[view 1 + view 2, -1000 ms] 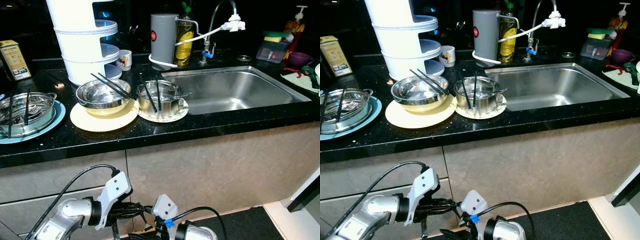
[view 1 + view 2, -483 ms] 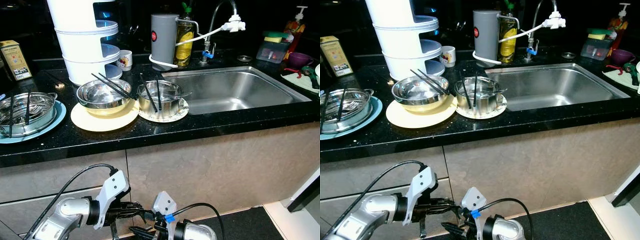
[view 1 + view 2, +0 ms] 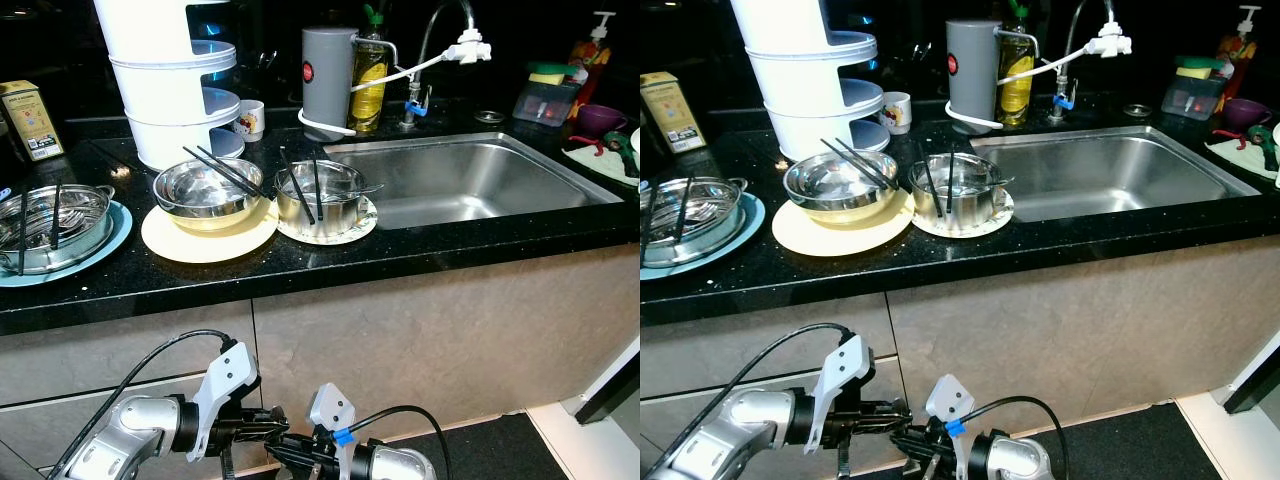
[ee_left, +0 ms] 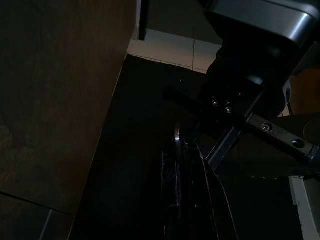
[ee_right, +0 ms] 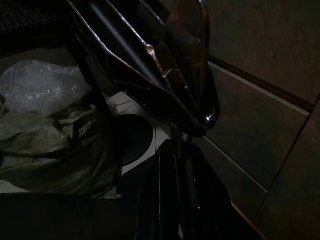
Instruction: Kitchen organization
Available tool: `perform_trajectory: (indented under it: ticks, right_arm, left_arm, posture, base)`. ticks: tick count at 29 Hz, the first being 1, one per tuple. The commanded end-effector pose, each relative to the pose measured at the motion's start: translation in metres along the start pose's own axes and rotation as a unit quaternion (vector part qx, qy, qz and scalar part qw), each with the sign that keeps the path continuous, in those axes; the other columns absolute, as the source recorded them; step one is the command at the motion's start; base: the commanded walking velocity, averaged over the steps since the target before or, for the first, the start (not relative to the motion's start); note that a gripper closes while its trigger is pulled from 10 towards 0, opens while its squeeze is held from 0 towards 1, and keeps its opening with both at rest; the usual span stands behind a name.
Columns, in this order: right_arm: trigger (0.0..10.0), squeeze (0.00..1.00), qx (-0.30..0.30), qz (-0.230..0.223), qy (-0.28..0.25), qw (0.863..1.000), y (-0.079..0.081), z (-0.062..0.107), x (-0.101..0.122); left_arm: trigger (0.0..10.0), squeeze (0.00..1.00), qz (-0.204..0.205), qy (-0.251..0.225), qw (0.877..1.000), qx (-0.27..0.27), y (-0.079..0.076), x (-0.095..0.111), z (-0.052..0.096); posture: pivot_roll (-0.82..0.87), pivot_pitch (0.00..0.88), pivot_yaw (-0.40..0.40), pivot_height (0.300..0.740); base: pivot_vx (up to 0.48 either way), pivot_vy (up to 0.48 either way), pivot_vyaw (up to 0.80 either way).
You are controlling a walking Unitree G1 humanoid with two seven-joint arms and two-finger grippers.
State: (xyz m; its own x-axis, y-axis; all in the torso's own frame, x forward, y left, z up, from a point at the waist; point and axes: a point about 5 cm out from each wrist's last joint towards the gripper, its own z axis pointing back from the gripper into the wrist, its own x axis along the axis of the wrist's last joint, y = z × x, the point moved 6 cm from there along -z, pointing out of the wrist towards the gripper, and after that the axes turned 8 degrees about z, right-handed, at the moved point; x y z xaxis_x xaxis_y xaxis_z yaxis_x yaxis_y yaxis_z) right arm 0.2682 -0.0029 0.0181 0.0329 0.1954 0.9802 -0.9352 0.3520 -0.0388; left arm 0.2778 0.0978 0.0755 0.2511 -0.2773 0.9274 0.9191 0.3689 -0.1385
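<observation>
On the black counter (image 3: 300, 265) a steel bowl (image 3: 205, 190) with black chopsticks (image 3: 225, 170) across it sits on a yellow plate (image 3: 165, 240). Beside it a smaller steel bowl (image 3: 320, 195) holding chopsticks (image 3: 297, 185) stands on a white plate (image 3: 362, 222). At the far left, a steel basin (image 3: 55, 215) with chopsticks rests on a blue plate (image 3: 115, 235). Both arms hang low before the cabinet front. My left gripper (image 3: 280, 428) and right gripper (image 3: 275, 452) are shut and empty, fingertips nearly touching.
The steel sink (image 3: 480, 180) with its faucet (image 3: 445, 30) lies to the right. A white stacked rack (image 3: 165, 80), mug (image 3: 248, 118), grey canister (image 3: 328, 75) and oil bottle (image 3: 368, 80) line the back. A sponge box (image 3: 545, 95) and purple bowl (image 3: 600, 118) stand far right.
Both arms shifted slightly in front of the cabinet, and the two grippers' fingertips came closer together. Nothing on the counter moved.
</observation>
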Motion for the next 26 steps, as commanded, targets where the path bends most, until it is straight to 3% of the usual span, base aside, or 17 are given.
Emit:
perform_trajectory:
  ticks: [1,4,5,6,7,16,21,22,23,24,26]
  right_arm:
    - [0.0,0.00,0.002,-0.016,-0.009,1.000,0.004,-0.001,0.000]
    - [0.0,0.00,0.002,-0.016,-0.011,1.000,0.003,0.000,0.001]
    - [0.0,0.00,0.002,-0.016,-0.012,1.000,0.003,0.000,0.001]
    - [0.0,0.00,0.003,-0.016,-0.013,1.000,0.003,0.000,0.001]
    - [0.0,0.00,0.002,-0.016,-0.013,1.000,0.003,0.001,0.002]
    - [0.0,0.00,-0.002,-0.014,-0.013,1.000,0.000,0.004,0.001]
    - [0.0,0.00,0.002,-0.011,-0.008,1.000,-0.002,0.009,-0.001]
    - [0.0,0.00,0.004,-0.010,-0.004,1.000,-0.002,0.010,-0.002]
    - [0.0,0.00,0.004,-0.010,-0.001,1.000,-0.002,0.012,-0.004]
    - [0.0,0.00,0.001,-0.011,0.009,1.000,-0.003,0.016,-0.010]
    - [0.0,0.00,-0.001,-0.013,0.016,1.000,-0.003,0.019,-0.013]
  left_arm:
    - [0.0,0.00,0.000,0.004,1.000,0.016,0.005,-0.002,0.002]
    - [0.0,0.00,-0.006,0.004,1.000,0.030,0.009,-0.002,0.002]
    - [3.1,0.64,-0.002,0.000,0.999,0.047,0.014,-0.001,0.002]
    - [4.5,0.85,0.005,0.001,0.998,0.055,0.017,-0.002,0.002]
    - [10.0,1.00,0.015,0.000,0.998,0.061,0.020,-0.001,0.003]
    - [10.0,1.00,0.014,0.001,0.998,0.053,0.019,0.001,0.010]
    - [10.0,1.00,0.005,0.007,0.997,0.077,0.028,0.000,0.015]
    - [10.0,0.69,0.002,0.011,0.996,0.084,0.031,-0.001,0.017]
    - [10.0,0.69,0.004,0.016,0.996,0.088,0.033,-0.002,0.018]
    - [10.0,0.00,0.008,0.028,0.995,0.097,0.036,-0.006,0.022]
    - [10.0,0.00,0.012,0.036,0.994,0.102,0.038,-0.009,0.024]
  posture:
    - [-0.04,0.087,-0.006,0.740]
    - [-0.04,0.086,-0.005,0.740]
    - [-0.04,0.086,-0.006,0.740]
    - [-0.04,0.086,-0.006,0.740]
    - [-0.04,0.086,-0.006,0.740]
    - [-0.04,0.087,-0.007,0.740]
    - [-0.04,0.087,-0.006,0.740]
    - [-0.04,0.087,-0.006,0.740]
    - [-0.04,0.087,-0.006,0.740]
    - [-0.04,0.087,-0.006,0.740]
    - [-0.04,0.087,-0.006,0.740]
  base:
    - [0.000,0.000,0.00]
    - [0.000,0.000,0.00]
    - [0.000,0.000,0.00]
    - [0.000,0.000,0.00]
    - [0.000,0.000,0.00]
    - [0.000,0.000,0.00]
    - [0.000,0.000,0.00]
    - [0.000,0.000,0.00]
    - [0.000,0.000,0.00]
    - [0.000,0.000,0.00]
    - [0.000,0.000,0.00]
